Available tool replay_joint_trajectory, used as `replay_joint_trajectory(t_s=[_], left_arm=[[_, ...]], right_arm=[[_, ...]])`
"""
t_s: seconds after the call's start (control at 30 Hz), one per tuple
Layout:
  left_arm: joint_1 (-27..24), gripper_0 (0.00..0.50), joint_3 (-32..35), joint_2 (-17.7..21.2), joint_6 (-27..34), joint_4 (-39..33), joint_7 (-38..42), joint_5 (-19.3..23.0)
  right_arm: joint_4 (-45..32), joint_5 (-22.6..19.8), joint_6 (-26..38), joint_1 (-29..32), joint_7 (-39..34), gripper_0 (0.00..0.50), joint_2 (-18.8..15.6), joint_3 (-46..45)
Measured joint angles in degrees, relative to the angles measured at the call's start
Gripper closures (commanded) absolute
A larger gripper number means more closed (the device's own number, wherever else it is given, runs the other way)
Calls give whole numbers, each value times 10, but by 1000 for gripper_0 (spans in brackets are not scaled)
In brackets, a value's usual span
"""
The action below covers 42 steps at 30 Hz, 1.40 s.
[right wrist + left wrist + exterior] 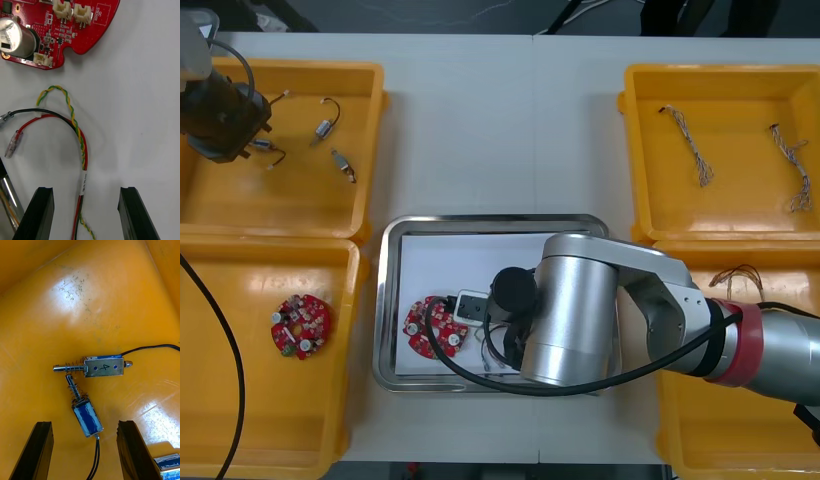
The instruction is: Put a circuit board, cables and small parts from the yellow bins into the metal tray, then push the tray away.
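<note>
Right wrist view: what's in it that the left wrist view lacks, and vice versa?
Right wrist view: a red circuit board and a red, black and yellow cable on the metal tray's white inside. Left wrist view: three small metal parts in a yellow bin. Both: an open gripper, the right gripper over the tray, the left gripper over the bin.

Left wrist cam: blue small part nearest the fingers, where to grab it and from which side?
Grip the blue part by its wrapped body, from straight above: it lies flat on the bin floor, lengthwise between the fingers of the open left gripper. Avoid its spring end, which lies by the part marked 4, and its black wires. The right gripper hangs open over the tray.
</note>
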Motion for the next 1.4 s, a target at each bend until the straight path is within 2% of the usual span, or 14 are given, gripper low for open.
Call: replay_joint_trajectory(t_s=[0.4,0.7,0.97,1.1,1.27,1.4], left_arm=[[-22,0,0,0,54,5,10,-20],[-54,0,0,-1,54,64,21,-41],[-57,0,0,-4,53,64,21,-50],[-66,0,0,-7,46,78,21,-57],[-75,0,6,-15,26,91,21,-68],[-77,0,17,-19,18,91,21,-74]], right_arm=[[-48,-100,90,0,0,0,0,-118],[-76,-167,177,0,-5,0,0,-238],[-133,-195,185,21,-135,0,-8,-337],[-164,-203,186,45,-164,0,-23,-378],[-175,-211,186,71,-254,0,-43,-422],[-176,-211,186,87,-267,0,-57,-456]])
